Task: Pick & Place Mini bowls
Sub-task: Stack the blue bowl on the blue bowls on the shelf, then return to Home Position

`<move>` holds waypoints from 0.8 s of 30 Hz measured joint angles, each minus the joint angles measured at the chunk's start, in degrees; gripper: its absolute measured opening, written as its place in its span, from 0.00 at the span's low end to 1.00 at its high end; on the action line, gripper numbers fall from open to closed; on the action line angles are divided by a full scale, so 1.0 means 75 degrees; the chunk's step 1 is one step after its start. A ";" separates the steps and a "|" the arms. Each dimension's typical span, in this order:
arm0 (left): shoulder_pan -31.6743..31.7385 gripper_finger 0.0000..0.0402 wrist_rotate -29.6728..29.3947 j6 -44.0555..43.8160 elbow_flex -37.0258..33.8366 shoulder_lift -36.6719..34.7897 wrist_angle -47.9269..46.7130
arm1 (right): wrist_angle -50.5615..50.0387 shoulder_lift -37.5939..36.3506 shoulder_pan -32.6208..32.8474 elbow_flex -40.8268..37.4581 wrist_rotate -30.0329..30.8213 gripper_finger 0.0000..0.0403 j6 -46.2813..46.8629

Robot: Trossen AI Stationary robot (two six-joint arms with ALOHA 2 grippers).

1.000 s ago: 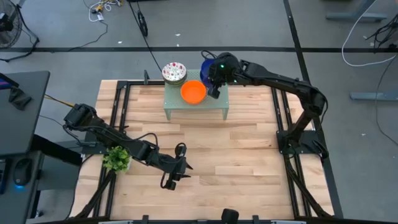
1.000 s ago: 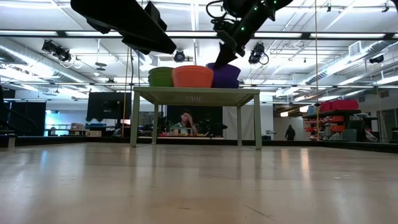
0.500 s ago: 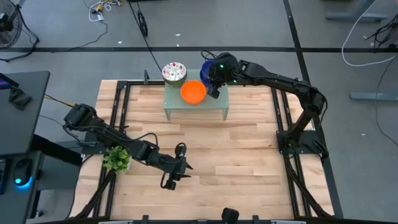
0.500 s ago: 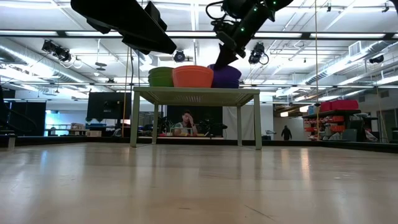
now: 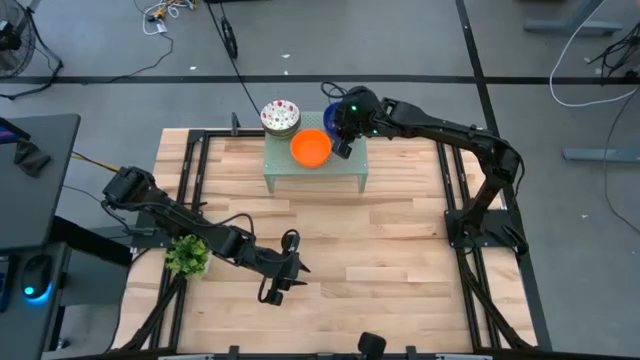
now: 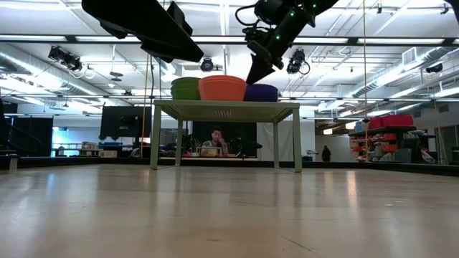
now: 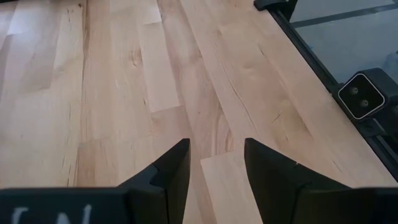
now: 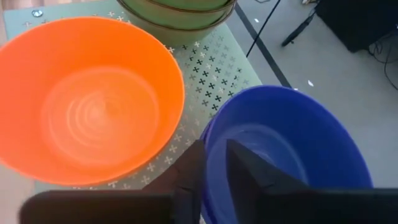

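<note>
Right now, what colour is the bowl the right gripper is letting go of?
Solid blue bowl; clearest in the right wrist view.

A wooden table (image 5: 400, 240) is seen from above. A pale green stand (image 5: 315, 172) is set near its far edge. On the stand, an orange bowl (image 5: 311, 148), a blue bowl (image 5: 331, 117) and a stack of speckled bowls (image 5: 280, 116) are placed. A small green plant (image 5: 187, 256) is found at the table's left edge.

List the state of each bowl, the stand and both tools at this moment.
Blue bowl: upright on the stand, rim between the right tool's parted fingers.
Orange bowl: upright, empty, on the stand.
Speckled bowls: stacked on the stand.
Stand: upright on the table, carrying all the bowls.
Left tool: open, empty, low over the table.
</note>
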 joint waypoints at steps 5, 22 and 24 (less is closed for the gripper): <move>0.0000 0.39 0.0000 -0.0001 0.0000 0.0000 -0.0003 | -0.0062 -0.0116 0.0004 0.0000 -0.0001 0.32 -0.0048; -0.0116 0.39 0.0000 -0.0431 0.0000 0.0000 -0.0058 | -0.2379 -0.3884 0.1940 -0.2410 -0.2191 0.43 0.0807; -0.0162 0.39 0.0000 -0.0431 0.0000 0.0000 -0.0058 | -0.1891 -0.4699 0.2324 -0.3443 -0.2305 0.41 0.1050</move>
